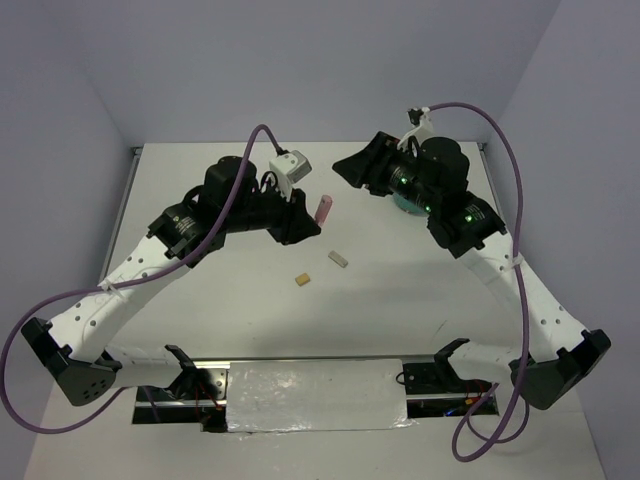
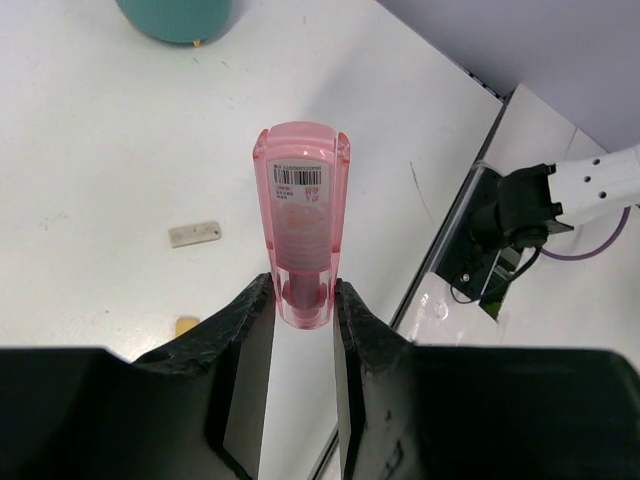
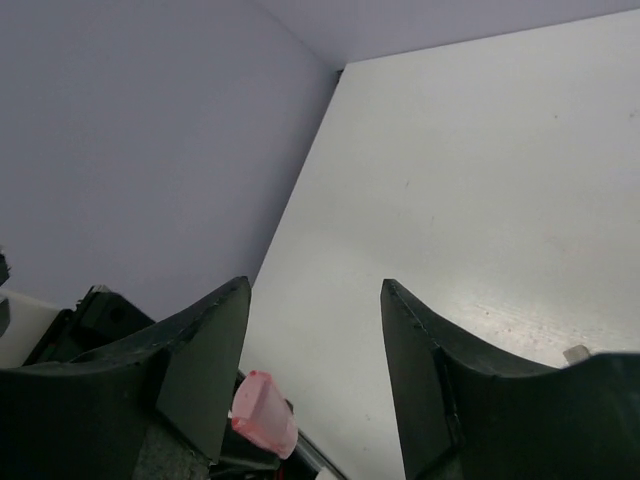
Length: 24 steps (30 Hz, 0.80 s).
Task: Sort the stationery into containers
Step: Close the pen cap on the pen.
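My left gripper point(image 2: 302, 292) is shut on the lower end of a translucent pink stationery piece point(image 2: 300, 215) with a barcode label. It holds the piece above the table, and the pink piece point(image 1: 323, 208) juts from the left gripper point(image 1: 310, 222) at mid-table. The teal container point(image 2: 180, 18) stands at the top edge of the left wrist view; from above the container point(image 1: 407, 206) is mostly hidden under the right arm. My right gripper point(image 3: 314, 290) is open and holds nothing. It hovers at the back of the table, where the right gripper point(image 1: 347, 168) is just right of the left one.
A grey eraser block point(image 1: 338, 259) and a tan block point(image 1: 303, 280) lie on the white table in front of the left gripper. Both show in the left wrist view: the grey block point(image 2: 194, 234) and the tan block point(image 2: 186, 324). Walls close the table's back and sides.
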Tool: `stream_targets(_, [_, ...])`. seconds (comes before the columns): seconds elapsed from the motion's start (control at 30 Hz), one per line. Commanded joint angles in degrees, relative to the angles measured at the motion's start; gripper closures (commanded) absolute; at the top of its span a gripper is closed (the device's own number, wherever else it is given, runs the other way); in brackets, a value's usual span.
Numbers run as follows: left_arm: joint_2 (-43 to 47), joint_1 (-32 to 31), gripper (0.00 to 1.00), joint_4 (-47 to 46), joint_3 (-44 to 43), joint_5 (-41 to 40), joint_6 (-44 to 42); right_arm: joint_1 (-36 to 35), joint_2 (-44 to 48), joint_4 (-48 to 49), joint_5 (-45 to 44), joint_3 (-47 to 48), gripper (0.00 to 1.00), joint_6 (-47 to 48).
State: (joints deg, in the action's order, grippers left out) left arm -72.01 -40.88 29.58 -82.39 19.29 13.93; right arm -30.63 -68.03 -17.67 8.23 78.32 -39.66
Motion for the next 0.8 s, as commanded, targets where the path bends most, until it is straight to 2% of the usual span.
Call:
stream_targets(0.0, [0.38, 0.19, 1.0, -2.43, -0.84, -2.06, 0.83, -0.04, 1.76, -0.7, 3.36, 3.24, 0.37, -0.68])
stream_targets(0.23, [-0.06, 0.19, 1.0, -2.16, -1.02, -1.98, 0.66, -0.83, 0.71, -1.04, 11.8, 2.1, 0.37, -3.58])
stream_targets(0.6, [-1.12, 0.19, 1.0, -1.98, -2.16, -1.71, -0.05, -4.44, -2.28, -7.37, 11.73, 2.1, 0.46, -1.13])
stream_targets(0.67, [-1.12, 0.19, 1.0, -2.16, -2.16, -1.71, 0.13, -4.44, -2.55, -7.82, 11.11, 1.92, 0.52, -0.77])
stream_targets(0.7, [-1.12, 0.19, 1.0, -2.16, -2.16, -1.71, 0.13, -4.44, -2.72, -7.9, 10.67, 2.01, 0.64, -0.34])
stream_targets(0.77, [-1.12, 0.19, 1.0, -1.99, -2.07, -2.32, 0.04, -4.44, -2.98, -8.08, 10.75, 2.53, 0.73, -0.07])
